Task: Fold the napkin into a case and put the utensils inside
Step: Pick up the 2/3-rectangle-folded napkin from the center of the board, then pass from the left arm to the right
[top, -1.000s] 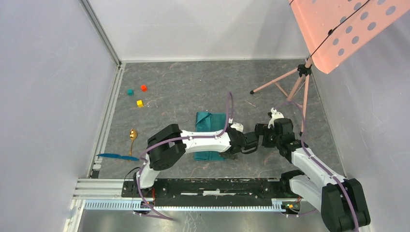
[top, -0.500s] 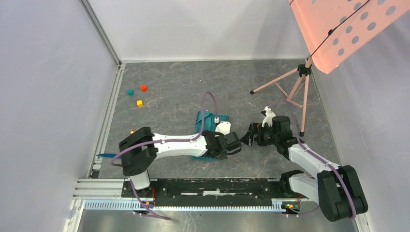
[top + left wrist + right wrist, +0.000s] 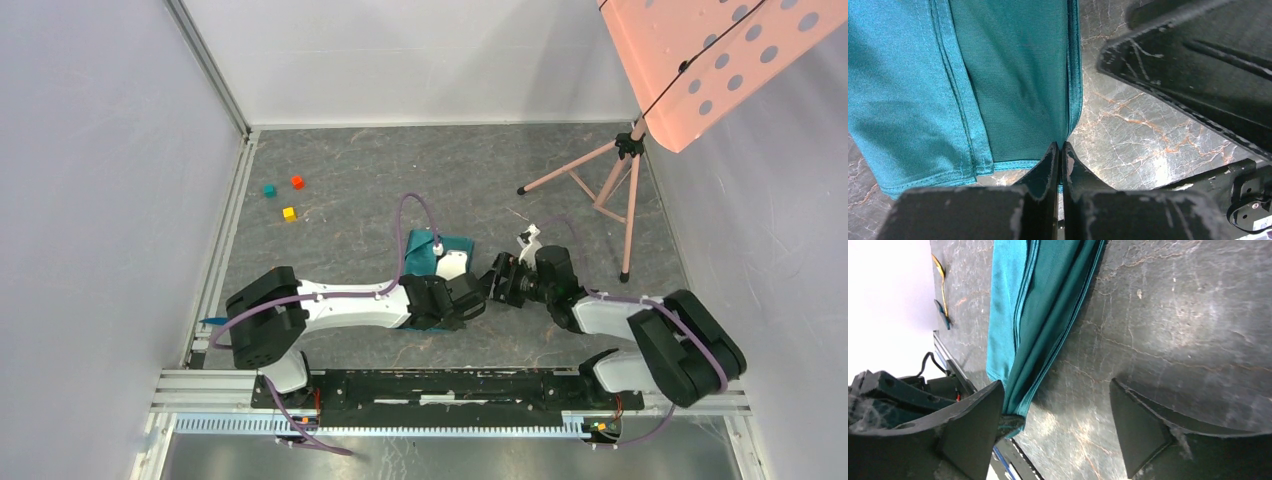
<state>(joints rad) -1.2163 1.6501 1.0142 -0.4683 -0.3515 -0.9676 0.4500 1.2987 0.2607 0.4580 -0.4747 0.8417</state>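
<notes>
The left gripper is closed tight. Its two black fingertips pinch the folded edge of the soft teal-green fabric napkin at the near right corner. The napkin lies on the dark marbled bench, a little toward 6 o'clock from the middle, with that corner lifted. It is folded into a long layered strip with stitched hems running along its length. In the top view the left arm covers most of it, and only the far end shows.

The right gripper stands wide open with the napkin's raised edge and bare bench showing between its fingers. It sits low, just at 3 o'clock of the napkin's near corner. One finger is right against that corner, though whether it touches cannot be told. The two grippers sit almost tip to tip.

A slim bright-blue utensil lies at 8 o'clock by the bench's edge, partly hidden by the left arm. In the right wrist view a thin gold metal spoon shows near it, too small for detail.

A red cube, a yellow cube and a teal cube sit together at 10 o'clock, well apart from the napkin. A pink tripod stand stands at 2 o'clock under a perforated pink panel.
</notes>
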